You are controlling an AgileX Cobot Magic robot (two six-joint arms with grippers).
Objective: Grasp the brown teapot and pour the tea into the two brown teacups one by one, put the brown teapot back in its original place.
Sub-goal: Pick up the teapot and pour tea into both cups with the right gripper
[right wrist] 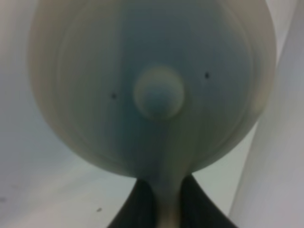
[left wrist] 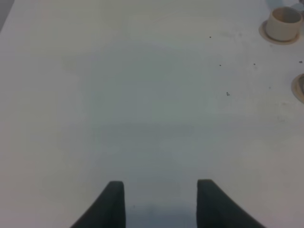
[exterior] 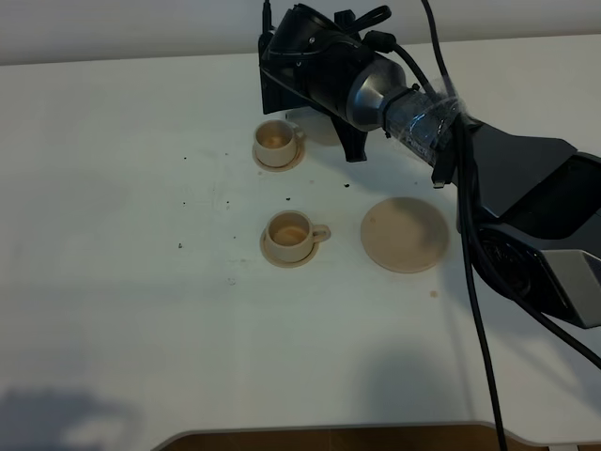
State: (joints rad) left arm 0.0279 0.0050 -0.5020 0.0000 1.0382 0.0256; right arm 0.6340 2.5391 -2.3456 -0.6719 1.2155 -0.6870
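The teapot [right wrist: 95, 71] is clamped by its handle in the right claw [right wrist: 167, 190], just right of the far cup [exterior: 278, 143]. A pale tan lid with round knob is shown, blurred. The left claw [left wrist: 160, 199] is held apart.

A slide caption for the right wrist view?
Right hand shut on the handle of a round pale tan ceramic teapot, lid facing camera.
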